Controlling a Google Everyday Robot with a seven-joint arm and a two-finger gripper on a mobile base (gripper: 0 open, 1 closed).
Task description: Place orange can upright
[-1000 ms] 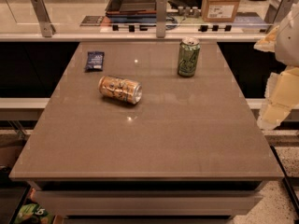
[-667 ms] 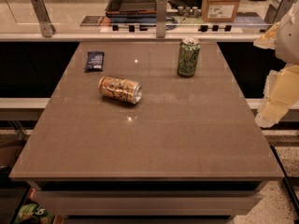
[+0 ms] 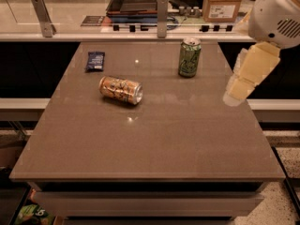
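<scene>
While the cream-coloured gripper [image 3: 236, 90] is held in the air over the right edge of the bench, the orange-gold aluminium drink can [image 3: 121, 90] is seen lying on its side on the left half of the flat grey-brown rectangular bench [image 3: 154, 149], well apart from the gripper. The can's silver end is turned to the right and a little toward the camera, and the other end is pointed toward the rear left. Pale swirling marks are seen on its body. Only the bench surface is touched by it.

A green aluminium drink can [image 3: 189, 56] is stood upright near the rear edge, right of centre. It is set apart from both the orange can and the gripper. A small dark blue flat packet [image 3: 95, 61] is laid near the rear left, behind the orange can and not touching it.

The gripper is angled down and to the left, hung from a white rounded arm housing [image 3: 276, 13] at the upper right. It is fully open (one side is smeared and pale).

Behind the bench a pale counter [image 3: 70, 25] is seen. A black shallow tray [image 3: 136, 1] and a brown cardboard box [image 3: 224, 1] are carried on it, and two grey metal posts, one left [image 3: 43, 15] and one centre [image 3: 162, 15], are stood at its front edge.
</scene>
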